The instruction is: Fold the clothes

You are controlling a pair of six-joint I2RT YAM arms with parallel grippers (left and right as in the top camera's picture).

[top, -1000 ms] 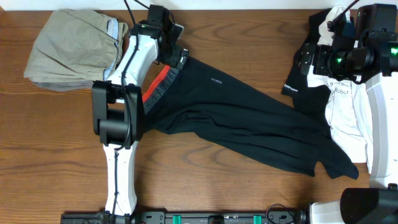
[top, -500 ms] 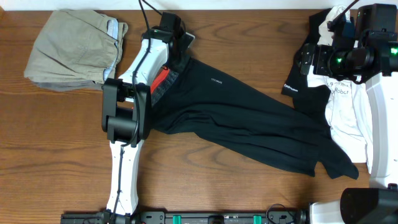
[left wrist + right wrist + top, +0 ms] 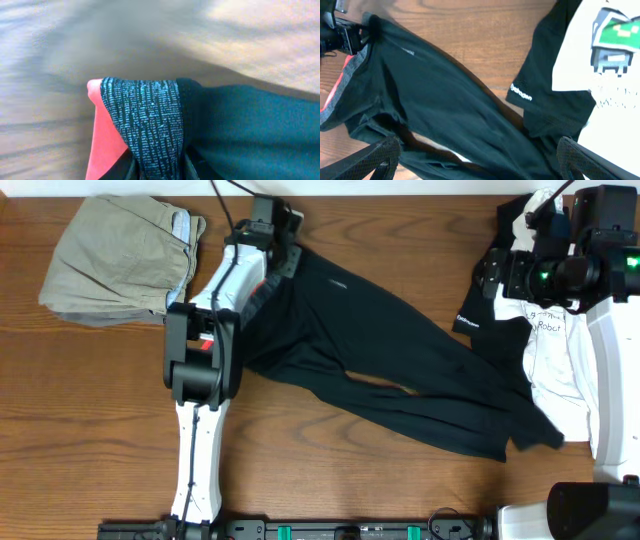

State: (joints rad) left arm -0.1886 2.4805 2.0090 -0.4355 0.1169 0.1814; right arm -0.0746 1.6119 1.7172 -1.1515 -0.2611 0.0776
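Wood-grain surface [image 3: 400, 500] w/ black pants [image 3: 400, 370] sprawled diagonally across mid-area, legs apart. Left tool [image 3: 288, 256] pinches grey knit waistband [image 3: 142, 120], red lining showing; right tool [image 3: 480, 162] gapes wide, empty. Prob. straightening step; next needs limp, stretchy fabric pulled flat, legs aligned.

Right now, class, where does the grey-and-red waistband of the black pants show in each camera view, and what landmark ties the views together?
Overhead: waistband upper left of centre, beside the left arm.
Left wrist: centre bottom, seen close up.
Right wrist: far left edge.
Shared landmark: the black pants fabric adjoining it, on the wooden table.
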